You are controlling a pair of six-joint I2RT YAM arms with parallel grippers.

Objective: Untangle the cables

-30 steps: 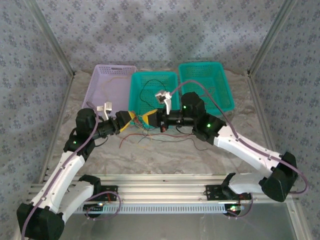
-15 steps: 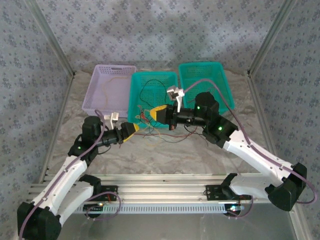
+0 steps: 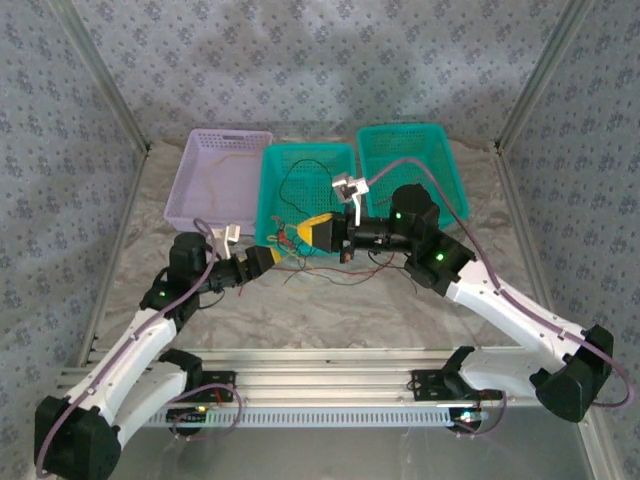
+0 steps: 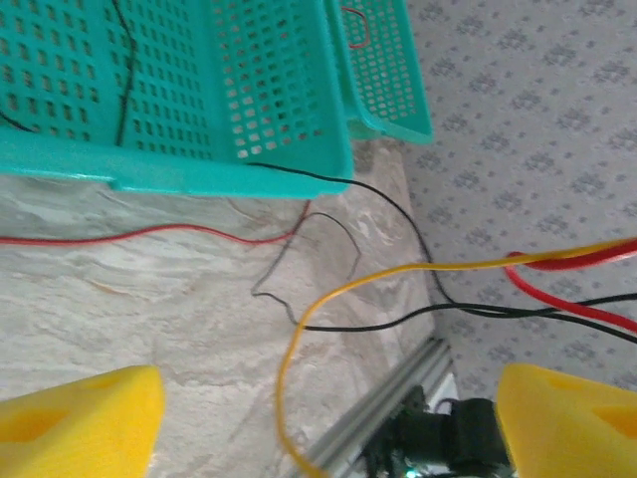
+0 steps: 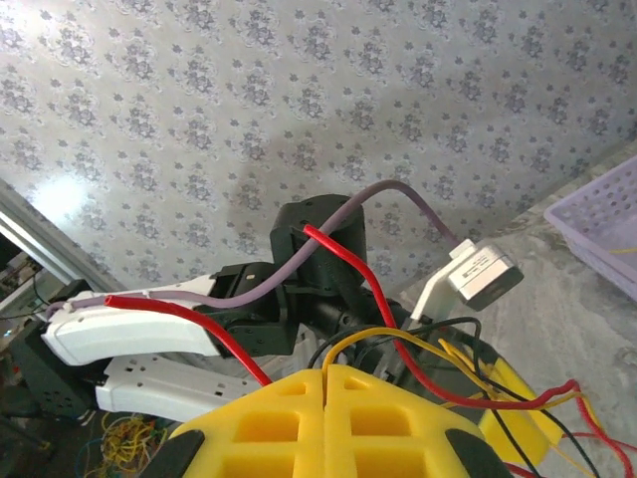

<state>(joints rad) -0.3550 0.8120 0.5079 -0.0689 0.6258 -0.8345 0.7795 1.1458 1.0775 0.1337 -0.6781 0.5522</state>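
On the marbled tabletop, a row along the far edge: purple basket leftmost, then middle green basket, then right green basket.

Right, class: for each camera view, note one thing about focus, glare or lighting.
Top external: even light, the thin cables barely resolved. Left wrist: the near yellow fingers look soft, the teal basket sharper. Right wrist: a bright glare patch on the wall at left.

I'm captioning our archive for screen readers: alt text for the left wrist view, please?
The open left tool hangs over a marble table. A yellow wire loops between its fingers; a black wire and a red wire lie on the table by a teal basket.
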